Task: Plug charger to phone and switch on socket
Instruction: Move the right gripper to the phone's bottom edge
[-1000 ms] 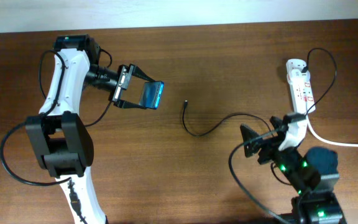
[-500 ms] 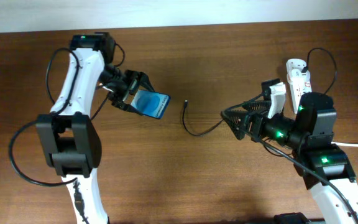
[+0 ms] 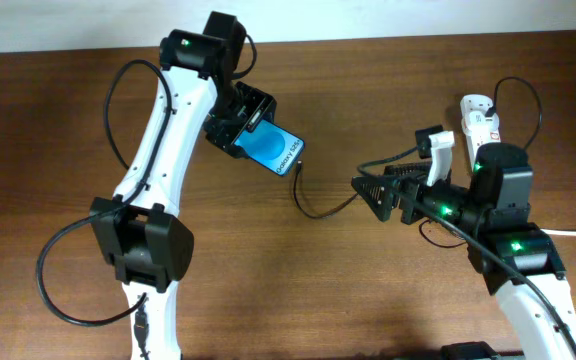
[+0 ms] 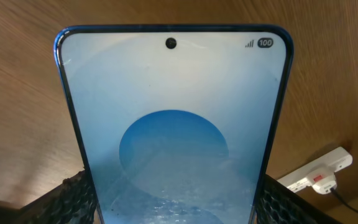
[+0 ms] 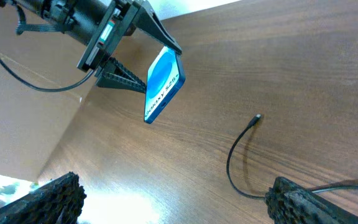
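Note:
My left gripper [image 3: 246,128] is shut on the phone [image 3: 276,150], a blue-screened handset held tilted above the table. In the left wrist view the phone [image 4: 173,118] fills the frame between my two fingers [image 4: 173,208]. The charger's black cable [image 3: 318,213] lies on the wood, and its plug tip [image 3: 298,167] is just below the phone's lower end. My right gripper [image 3: 368,190] is open and high over the cable's loop. In the right wrist view the open right gripper [image 5: 179,199] has the cable [image 5: 230,168] beside its right finger, with the plug tip [image 5: 258,116] and phone [image 5: 163,84] ahead. The white socket strip [image 3: 482,125] lies at the far right.
The strip's thick white cord [image 3: 548,230] runs off the right edge. The socket strip also shows in the left wrist view [image 4: 316,177], with a black lead plugged in. The table's far edge meets a pale wall [image 3: 368,20].
My left arm has swung the phone right, from the table's left side to just above the plug tip. My right arm rose and reached left to the cable, gripper open.

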Robot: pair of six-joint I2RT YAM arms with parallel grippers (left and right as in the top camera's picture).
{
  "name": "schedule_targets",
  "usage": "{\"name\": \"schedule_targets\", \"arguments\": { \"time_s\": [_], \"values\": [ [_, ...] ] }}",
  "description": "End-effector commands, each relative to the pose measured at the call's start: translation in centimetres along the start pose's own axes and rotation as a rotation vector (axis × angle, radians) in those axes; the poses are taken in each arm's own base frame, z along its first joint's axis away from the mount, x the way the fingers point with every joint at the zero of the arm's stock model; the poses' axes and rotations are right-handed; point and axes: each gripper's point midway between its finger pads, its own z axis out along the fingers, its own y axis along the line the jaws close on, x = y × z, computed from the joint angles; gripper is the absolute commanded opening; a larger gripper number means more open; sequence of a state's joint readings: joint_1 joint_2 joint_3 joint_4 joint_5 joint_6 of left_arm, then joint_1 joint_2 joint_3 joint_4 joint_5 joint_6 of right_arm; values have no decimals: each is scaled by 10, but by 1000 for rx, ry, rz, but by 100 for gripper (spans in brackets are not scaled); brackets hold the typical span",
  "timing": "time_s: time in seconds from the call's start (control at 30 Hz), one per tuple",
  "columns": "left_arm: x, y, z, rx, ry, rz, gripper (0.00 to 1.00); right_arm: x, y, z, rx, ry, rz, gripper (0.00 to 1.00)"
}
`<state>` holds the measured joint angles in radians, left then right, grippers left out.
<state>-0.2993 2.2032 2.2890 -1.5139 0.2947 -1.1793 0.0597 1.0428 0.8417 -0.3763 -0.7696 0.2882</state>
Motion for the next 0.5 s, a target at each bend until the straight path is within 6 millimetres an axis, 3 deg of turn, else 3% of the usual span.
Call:
{"name": "schedule_targets", "arguments": {
  "time_s": [0.0, 0.1, 0.23, 0.33, 0.47],
  "values": [
    [8, -12, -5, 37, -12, 18, 0, -8, 1, 8, -24, 6, 84, 99],
    [23, -23, -2, 67, 16, 53, 0, -9, -16, 25, -16, 25, 280, 97],
    [38, -30, 2, 80, 38, 76, 0, 0, -31, 37, 3, 64, 393, 91],
    [47, -32, 4, 76, 45, 35, 0, -8, -34, 43, -7, 39, 462, 69],
    [53, -34, 6, 77, 50, 2, 0, -17, -30, 61, 8, -4, 463, 62]
  ]
}}
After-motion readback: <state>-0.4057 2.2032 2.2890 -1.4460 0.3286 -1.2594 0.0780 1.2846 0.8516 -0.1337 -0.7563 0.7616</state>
